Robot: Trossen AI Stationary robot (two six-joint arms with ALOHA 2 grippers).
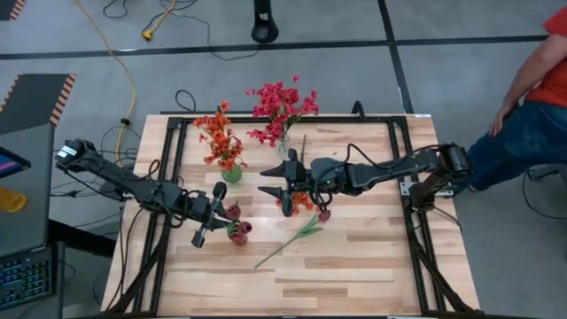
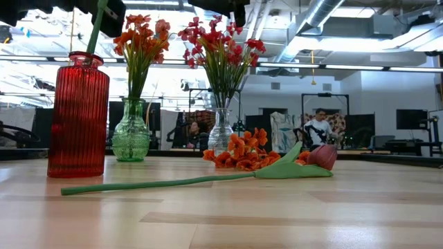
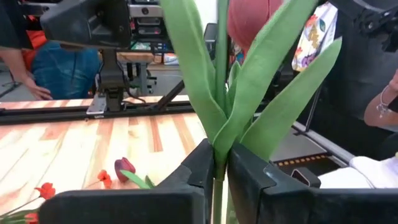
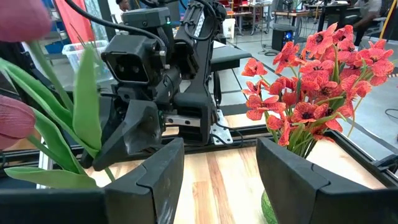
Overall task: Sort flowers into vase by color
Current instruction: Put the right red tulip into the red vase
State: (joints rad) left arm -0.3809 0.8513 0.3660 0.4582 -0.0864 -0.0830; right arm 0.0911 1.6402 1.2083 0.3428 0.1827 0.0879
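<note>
Currently: left gripper (image 3: 216, 171) pinched tulip stem (image 3: 219, 93) over red vase (image 1: 238, 232); best lowered straight, freed gently. Right gripper (image 4: 214, 180) gaped empty near orange spray (image 1: 302, 201); another tulip (image 1: 297, 236) lay on table (image 1: 372, 266).

Two dark, near-black arms, jointed, built of blocky matte housings. Left arm (image 1: 124, 182) at frame left, pale sticker near its outer end; right arm (image 1: 399, 168) at frame right. Black cables looped along both. Left gripper (image 3: 219, 167): angular black fingers with stepped edges. Right gripper (image 4: 221, 171): broad, wedge-shaped black fingers (image 4: 158, 177), smooth faces.
</note>
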